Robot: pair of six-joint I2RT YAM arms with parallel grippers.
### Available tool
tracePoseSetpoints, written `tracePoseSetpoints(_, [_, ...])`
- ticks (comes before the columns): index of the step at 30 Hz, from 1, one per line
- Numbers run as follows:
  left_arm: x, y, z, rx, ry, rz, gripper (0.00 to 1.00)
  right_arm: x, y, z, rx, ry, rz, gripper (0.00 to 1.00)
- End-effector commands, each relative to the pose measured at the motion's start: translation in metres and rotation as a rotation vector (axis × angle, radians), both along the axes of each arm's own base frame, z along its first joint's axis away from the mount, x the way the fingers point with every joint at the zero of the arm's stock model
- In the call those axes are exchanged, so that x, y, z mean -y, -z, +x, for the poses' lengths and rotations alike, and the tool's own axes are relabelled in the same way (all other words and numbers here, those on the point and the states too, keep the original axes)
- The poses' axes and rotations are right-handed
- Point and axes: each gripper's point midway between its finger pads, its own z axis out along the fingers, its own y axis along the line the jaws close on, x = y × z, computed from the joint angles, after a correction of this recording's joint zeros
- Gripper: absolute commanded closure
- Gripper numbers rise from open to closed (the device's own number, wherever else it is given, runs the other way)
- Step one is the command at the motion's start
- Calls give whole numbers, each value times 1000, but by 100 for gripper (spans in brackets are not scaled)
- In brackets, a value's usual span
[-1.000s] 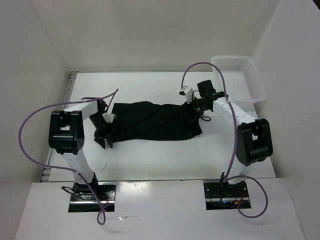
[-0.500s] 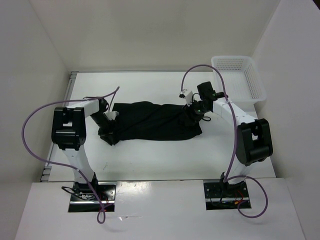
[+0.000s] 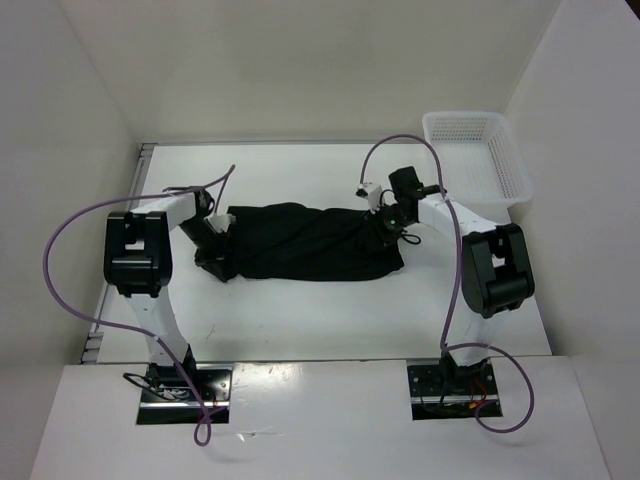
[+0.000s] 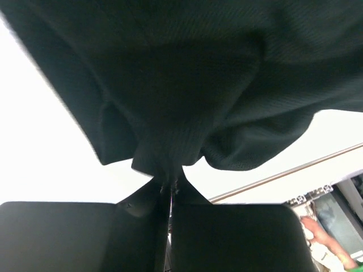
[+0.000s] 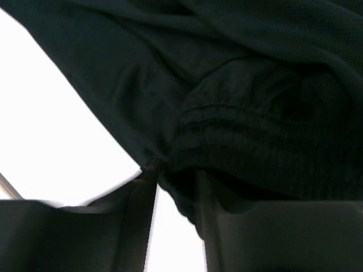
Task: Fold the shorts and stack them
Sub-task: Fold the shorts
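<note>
shorts (image 3: 310, 245) on white table (image 3: 300, 310), left claw (image 4: 170, 182) pinching them; cannot tell for right claw (image 5: 174, 178).

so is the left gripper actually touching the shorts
Touching. The left wrist view shows the left gripper shut, with a pinch of the black shorts caught at its fingertips.

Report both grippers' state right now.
Left gripper: closed, pinching the shorts.
Right gripper: jaws a little apart with the shorts' fabric between them; whether it grips cannot be told.
</note>
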Motion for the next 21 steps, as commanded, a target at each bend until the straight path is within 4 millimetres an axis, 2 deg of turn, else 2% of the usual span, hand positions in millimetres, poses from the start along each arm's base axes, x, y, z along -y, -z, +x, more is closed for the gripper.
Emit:
tracePoseSetpoints(1, [-2,-12,14,18,-7,-6,100,-16,-17,30,63,41,66,71])
tracePoseSetpoints(2, [-2,-19,14,21,-7,-6,100,-13,-16,31,68,49,50,80])
tracePoseSetpoints(3, [-3,-27,24,49,-7,-5,100,-13,-21,39,98,55,48,88])
tracePoseSetpoints(5, [-9,-36,30,59,-13,17,100,-15,-38,55,153,62,49,100])
tracePoseSetpoints(6, [-11,-40,35,72,-12,28,100,-10,-44,60,175,52,42,100])
tracePoseSetpoints(7, [-14,-49,45,107,-11,40,100,-10,-61,68,201,46,63,100])
tracePoseSetpoints(9, [-20,-57,50,119,-7,74,100,-2,-81,83,232,53,100,100])
tracePoseSetpoints(10, [-23,-61,55,123,-5,96,100,5,-86,85,233,60,101,100])
tracePoseSetpoints(13, [-28,-69,64,130,-3,121,100,8,-102,97,284,45,105,100])
tracePoseSetpoints(14, [-28,-70,72,143,-4,121,100,13,-101,102,284,57,104,100])
tracePoseSetpoints(15, [-31,-82,89,196,-6,134,100,15,-109,115,304,87,117,100])
tracePoseSetpoints(16, [-32,-81,98,198,-6,135,100,14,-112,122,316,97,126,100])
tracePoseSetpoints(17, [-38,-86,112,232,-17,148,100,16,-129,139,372,115,142,100])
tracePoseSetpoints(18, [-41,-98,144,316,-23,163,100,22,-135,150,385,167,144,100])
tracePoseSetpoints(19, [-44,-104,162,364,-26,175,100,26,-132,166,399,197,148,100])
tracePoseSetpoints(20, [-47,-113,185,432,-32,190,100,26,-150,181,448,218,162,100])
tracePoseSetpoints(21, [-53,-100,206,444,-35,217,100,42,-155,195,470,275,150,100])
